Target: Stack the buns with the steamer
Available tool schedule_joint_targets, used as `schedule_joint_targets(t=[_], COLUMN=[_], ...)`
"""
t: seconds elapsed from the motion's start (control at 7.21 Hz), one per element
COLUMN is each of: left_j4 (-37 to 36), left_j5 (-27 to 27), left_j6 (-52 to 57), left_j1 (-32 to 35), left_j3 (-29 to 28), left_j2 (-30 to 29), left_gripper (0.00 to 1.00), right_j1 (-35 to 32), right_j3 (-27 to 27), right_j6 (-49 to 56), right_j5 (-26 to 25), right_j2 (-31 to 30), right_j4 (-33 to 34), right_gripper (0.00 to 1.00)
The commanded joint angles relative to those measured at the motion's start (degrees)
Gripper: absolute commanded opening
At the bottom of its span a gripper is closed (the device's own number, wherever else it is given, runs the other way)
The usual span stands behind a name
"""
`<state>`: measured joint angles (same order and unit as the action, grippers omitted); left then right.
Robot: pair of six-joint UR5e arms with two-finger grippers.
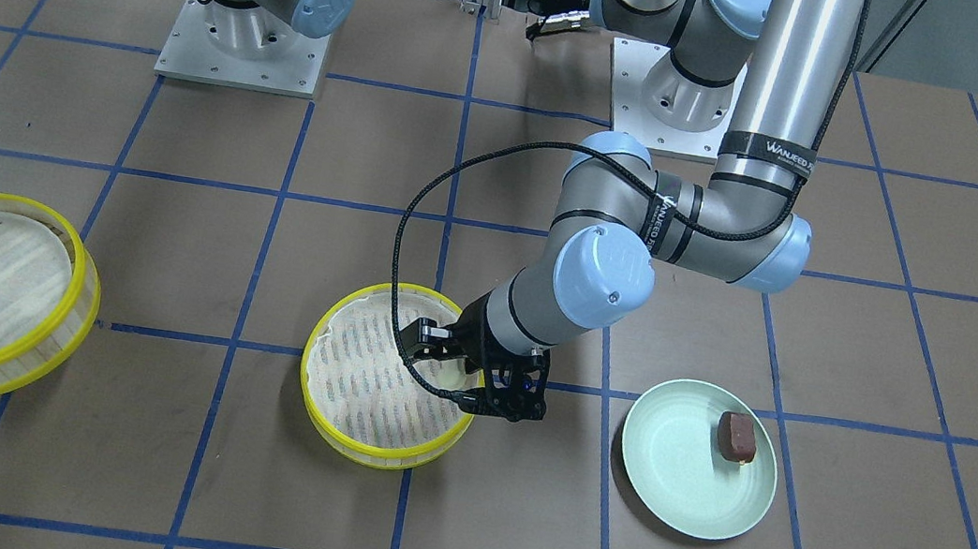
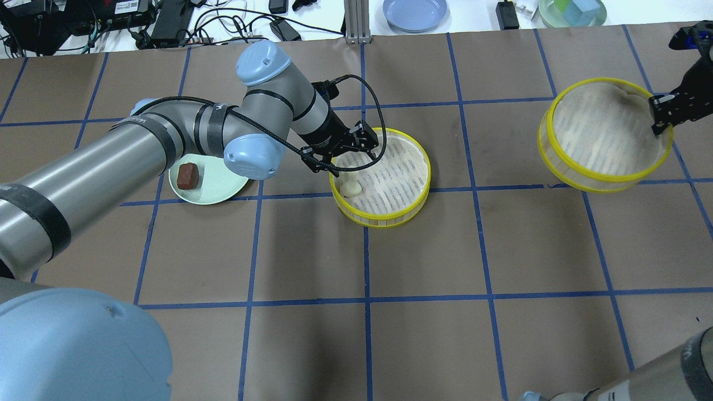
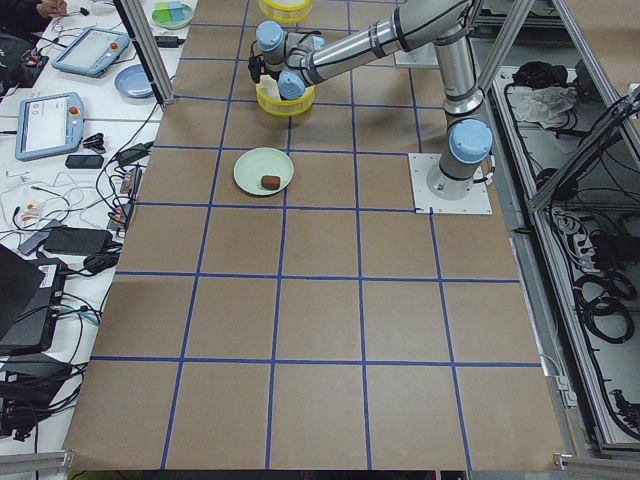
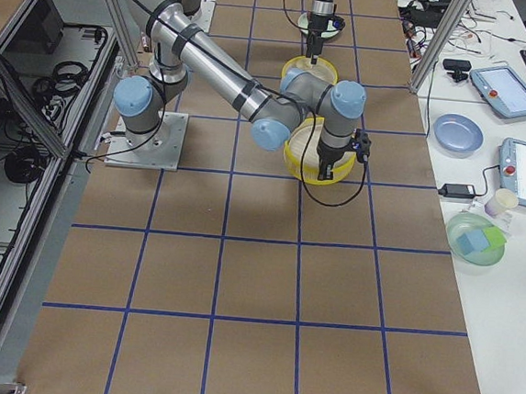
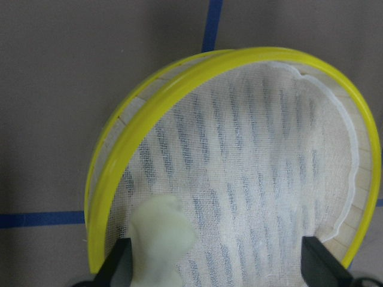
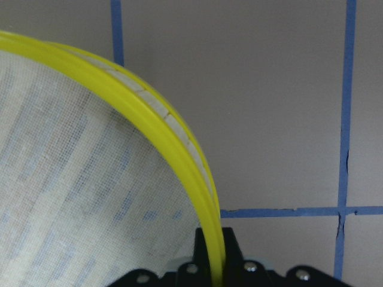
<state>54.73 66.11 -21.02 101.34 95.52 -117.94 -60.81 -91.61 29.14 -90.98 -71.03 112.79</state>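
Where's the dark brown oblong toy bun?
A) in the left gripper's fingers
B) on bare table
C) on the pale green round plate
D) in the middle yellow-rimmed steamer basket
C: the dark brown bun lies on the pale green plate.

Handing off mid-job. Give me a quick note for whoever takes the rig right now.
Left claw: open, just above the middle round yellow-rimmed, cloth-lined steamer basket; the pale cream rounded bun lies on the cloth by one finger.
Right claw: shut on the rim of the second yellow-rimmed steamer basket, which looks tilted.
Dark brown oblong bun: on the pale green plate.
Done: cream bun in. Left: brown bun in, baskets stacked.
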Motion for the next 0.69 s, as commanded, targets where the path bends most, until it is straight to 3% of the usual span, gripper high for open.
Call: schedule_joint_targets(t=[0.0,0.14,0.28,0.55], left_j4=[0.4,1.2,1.7,7.2], left_j5=[0.7,2.9,10.7,17.9], left_j6=[-0.4,0.2,1.8,12.4], left_j1=[-0.1,-1.0,-1.8,-6.5], left_j3=[-0.9,-2.1,-3.4,-4.2], left_j2=[1.0,2.6,4.1,7.4], left_gripper=[1.00,1.00,1.00,1.00], right_j1=[-2.2,-4.6,-7.8,-14.6], right_j3=[-0.1,-0.1,-1.2,-3.3], right_j6=[-3.3,-8.7,-12.3,-22.5], right_j5=[-0.1,0.1,1.1,3.3], right_j2=[-1.4,-2.4,-3.0,-5.2], right_j4=[-0.1,-0.3,-0.2,-0.2], right_gripper=[0.00,0.00,0.00,0.00])
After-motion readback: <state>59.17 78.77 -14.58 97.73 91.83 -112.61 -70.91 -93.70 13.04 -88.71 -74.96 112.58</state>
